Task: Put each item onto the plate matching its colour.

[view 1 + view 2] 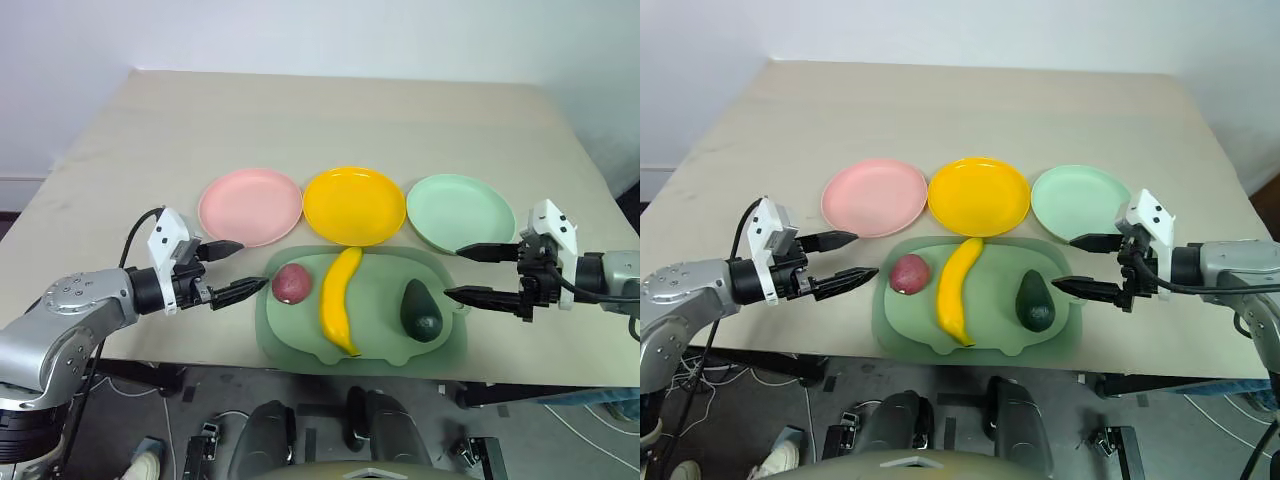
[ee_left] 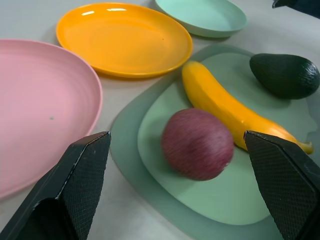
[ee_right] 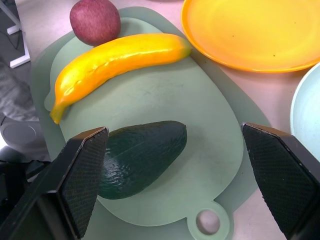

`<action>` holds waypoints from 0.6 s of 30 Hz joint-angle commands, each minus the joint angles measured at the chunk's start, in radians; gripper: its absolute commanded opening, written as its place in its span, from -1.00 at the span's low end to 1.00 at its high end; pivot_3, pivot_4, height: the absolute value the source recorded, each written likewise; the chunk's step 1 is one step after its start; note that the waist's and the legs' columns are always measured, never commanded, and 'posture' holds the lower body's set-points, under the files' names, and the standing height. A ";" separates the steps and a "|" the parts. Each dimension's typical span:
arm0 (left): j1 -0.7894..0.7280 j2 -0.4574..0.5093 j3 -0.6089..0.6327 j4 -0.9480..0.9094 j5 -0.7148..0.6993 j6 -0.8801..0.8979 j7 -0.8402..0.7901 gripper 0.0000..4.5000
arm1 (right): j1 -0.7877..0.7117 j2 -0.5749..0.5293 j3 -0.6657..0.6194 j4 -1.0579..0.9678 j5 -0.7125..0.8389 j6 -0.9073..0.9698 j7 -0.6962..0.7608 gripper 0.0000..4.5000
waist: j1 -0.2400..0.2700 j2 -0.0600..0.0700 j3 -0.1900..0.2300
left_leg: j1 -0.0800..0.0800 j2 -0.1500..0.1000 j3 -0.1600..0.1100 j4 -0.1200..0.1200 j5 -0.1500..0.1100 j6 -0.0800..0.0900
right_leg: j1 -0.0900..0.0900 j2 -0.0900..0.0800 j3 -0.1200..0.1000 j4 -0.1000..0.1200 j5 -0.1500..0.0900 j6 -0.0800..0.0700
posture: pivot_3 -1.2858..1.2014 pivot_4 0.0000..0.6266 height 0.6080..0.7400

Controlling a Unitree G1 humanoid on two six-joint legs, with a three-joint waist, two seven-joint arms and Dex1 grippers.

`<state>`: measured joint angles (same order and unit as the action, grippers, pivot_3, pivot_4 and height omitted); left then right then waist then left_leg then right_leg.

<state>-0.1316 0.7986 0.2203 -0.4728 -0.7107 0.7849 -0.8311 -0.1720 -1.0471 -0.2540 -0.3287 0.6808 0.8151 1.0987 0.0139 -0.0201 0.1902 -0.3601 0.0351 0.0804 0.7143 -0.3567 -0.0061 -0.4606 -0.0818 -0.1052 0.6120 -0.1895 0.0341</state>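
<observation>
Grippers, left (image 1: 228, 268) and right (image 1: 470, 272), gape empty; right wrist view reveals the tray's (image 3: 150, 100) handle hole (image 3: 207, 221).

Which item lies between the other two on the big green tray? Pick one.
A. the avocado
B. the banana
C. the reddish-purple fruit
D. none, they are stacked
B: the banana lies along the middle of the tray, with the reddish-purple fruit on its left side and the avocado on its right side, all apart from one another.
</observation>
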 commanded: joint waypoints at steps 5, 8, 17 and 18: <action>-0.019 0.030 -0.002 -0.031 -0.001 -0.019 -0.022 0.98 | -0.036 -0.020 0.011 -0.004 -0.024 -0.007 -0.022 1.00 | 0.000 0.000 0.000 | 0.000 0.000 0.000 0.000 0.000 0.000 | 0.000 0.000 0.000 0.000 0.000 0.000 | 0.03 -0.52 1.00; -0.029 0.037 -0.008 -0.030 0.001 -0.026 -0.030 0.98 | -0.062 -0.008 0.020 -0.005 -0.031 0.000 -0.047 1.00 | 0.000 0.000 0.000 | 0.000 0.000 0.000 0.000 0.000 0.000 | 0.000 0.000 0.000 0.000 0.000 0.000 | 0.03 -0.52 1.00; -0.020 0.053 -0.003 -0.013 0.015 -0.041 -0.052 0.98 | -0.039 0.007 -0.052 -0.159 0.063 0.113 -0.148 1.00 | 0.000 0.000 0.000 | -0.002 0.000 0.000 0.000 0.000 0.000 | -0.002 0.000 0.000 0.000 0.001 0.001 | 0.03 -0.52 1.00; -0.022 0.055 -0.002 -0.009 0.017 -0.044 -0.056 0.98 | -0.035 0.009 -0.055 -0.179 0.070 0.127 -0.167 1.00 | 0.000 0.000 0.001 | -0.002 0.000 0.000 0.000 0.000 0.000 | -0.002 0.000 0.000 0.000 0.001 0.001 | 0.03 -0.52 1.00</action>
<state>-0.1504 0.8354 0.2094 -0.4729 -0.6992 0.7662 -0.8758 -0.2095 -1.0411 -0.2672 -0.4569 0.7252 0.9226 0.9576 0.0142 -0.0197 0.1907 -0.3623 0.0351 0.0801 0.7142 -0.3567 -0.0061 -0.4622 -0.0818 -0.1054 0.6119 -0.1888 0.0354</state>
